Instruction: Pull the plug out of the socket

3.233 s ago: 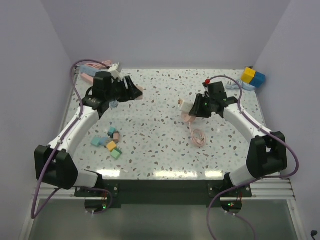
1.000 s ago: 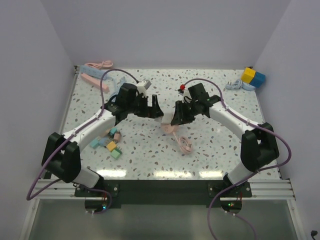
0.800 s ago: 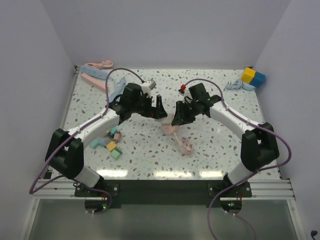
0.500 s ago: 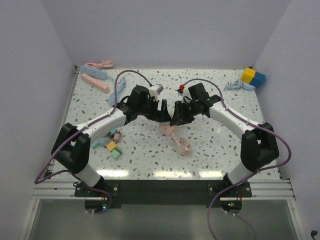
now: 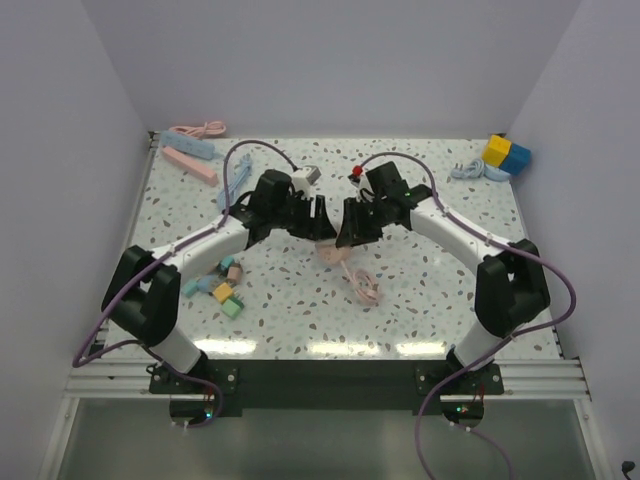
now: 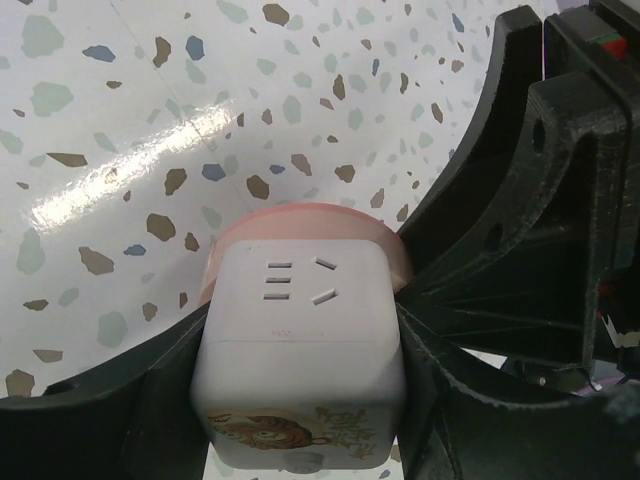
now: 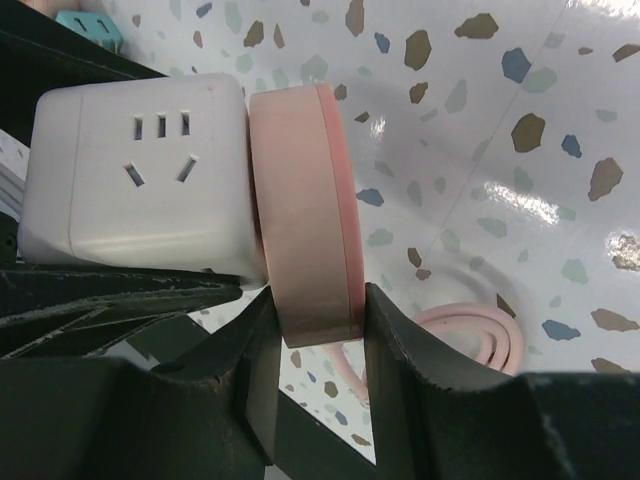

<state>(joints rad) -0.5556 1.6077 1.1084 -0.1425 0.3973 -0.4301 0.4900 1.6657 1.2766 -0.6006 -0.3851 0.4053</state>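
Two opposed holds for a straight pull: socket (image 6: 300,320) clamped inside left gripper (image 5: 318,222), pink plug (image 7: 300,200) pinched inside right gripper (image 7: 315,322).

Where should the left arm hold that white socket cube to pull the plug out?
Grip the white socket cube across its two flat, parallel side faces, coming from the end opposite the pink plug. That end is free; the right gripper holds the plug.
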